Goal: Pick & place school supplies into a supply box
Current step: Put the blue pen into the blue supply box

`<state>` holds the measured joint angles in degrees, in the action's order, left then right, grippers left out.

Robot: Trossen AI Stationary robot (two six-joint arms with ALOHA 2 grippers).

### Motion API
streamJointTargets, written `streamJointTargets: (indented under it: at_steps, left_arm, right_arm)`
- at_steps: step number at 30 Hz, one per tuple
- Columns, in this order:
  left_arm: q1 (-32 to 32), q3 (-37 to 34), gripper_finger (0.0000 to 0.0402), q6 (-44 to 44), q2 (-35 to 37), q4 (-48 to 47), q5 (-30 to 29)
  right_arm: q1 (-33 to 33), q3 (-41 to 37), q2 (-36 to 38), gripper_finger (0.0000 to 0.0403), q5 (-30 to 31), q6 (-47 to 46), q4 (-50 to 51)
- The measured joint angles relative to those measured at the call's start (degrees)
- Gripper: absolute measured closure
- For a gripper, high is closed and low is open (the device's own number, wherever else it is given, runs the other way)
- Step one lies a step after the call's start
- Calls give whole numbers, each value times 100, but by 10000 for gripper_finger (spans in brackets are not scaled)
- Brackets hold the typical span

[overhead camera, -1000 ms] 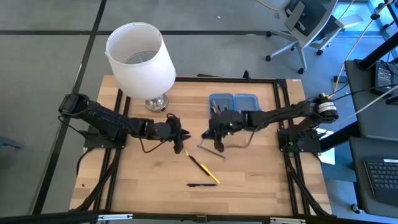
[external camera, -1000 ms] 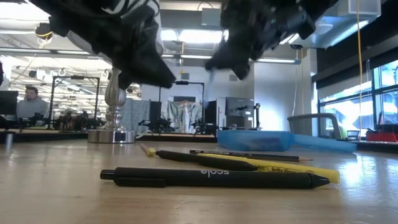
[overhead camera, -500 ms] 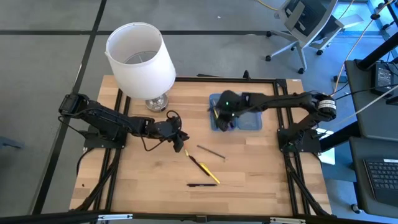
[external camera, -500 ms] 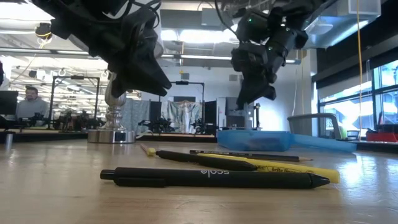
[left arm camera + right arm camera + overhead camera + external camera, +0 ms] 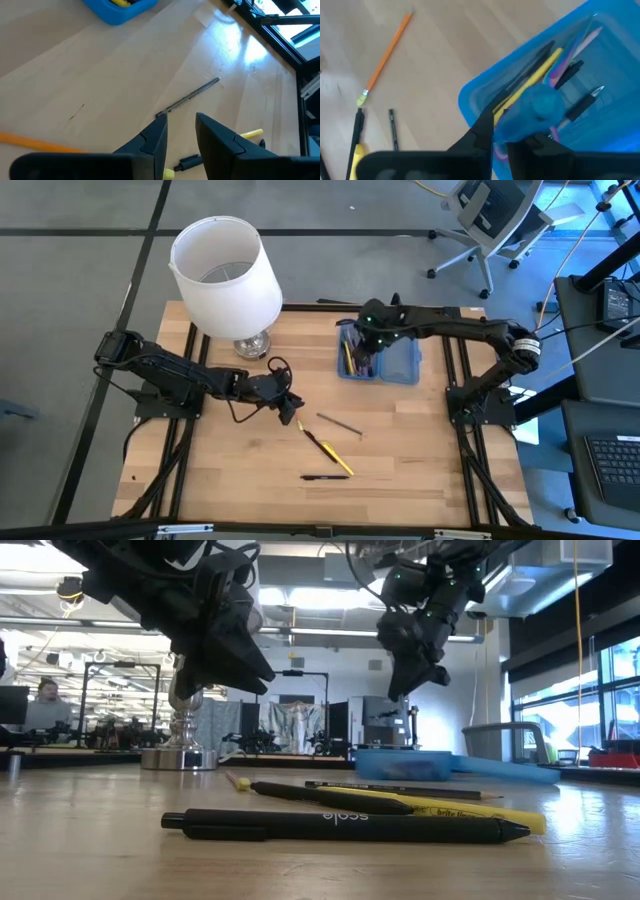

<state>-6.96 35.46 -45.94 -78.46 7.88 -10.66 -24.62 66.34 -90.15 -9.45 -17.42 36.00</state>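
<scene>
Two grippers are mine. My left gripper [image 5: 291, 402] hangs low near the table's middle, jaws a little apart, holding nothing, maybe ready for the grey pencil [image 5: 187, 99]. At two o'clock, my right gripper [image 5: 362, 350] hovers over the blue pencil case [image 5: 405, 368], jaws nearly together. Inside lie yellow pencils [image 5: 532, 82] and black pens [image 5: 580, 106].

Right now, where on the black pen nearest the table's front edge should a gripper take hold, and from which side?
Probably mid-barrel, from straight above, closing across it: the black pen lies flat, its middle apart from the yellow pencil.
</scene>
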Motion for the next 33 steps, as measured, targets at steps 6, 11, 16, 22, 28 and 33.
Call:
streamJointTargets:
  at_steps: [6, 11, 16, 22, 28, 33]
  left_arm:
    - [0, 1, 306, -2, 0, -17, -1]
    - [0, 2, 306, -2, 0, -44, 26]
    - [-4, 0, 306, -4, 0, -44, 26]
    - [-4, 0, 306, -39, 0, -44, 27]
    - [-4, 2, 306, -39, 0, -44, 28]
    - [-4, 2, 306, -39, 0, -44, 28]
  right_arm:
    - [-46, -20, -306, 363, 236, 220, 209]
    - [-46, -21, -591, 365, 208, 270, 205]
    - [-46, -24, -786, 359, 187, 149, 277]
    - [-46, -28, -833, 355, 186, 147, 334]
    - [-44, -28, -833, 355, 186, 346, 331]
    - [-44, -28, -833, 354, 188, 426, 331]
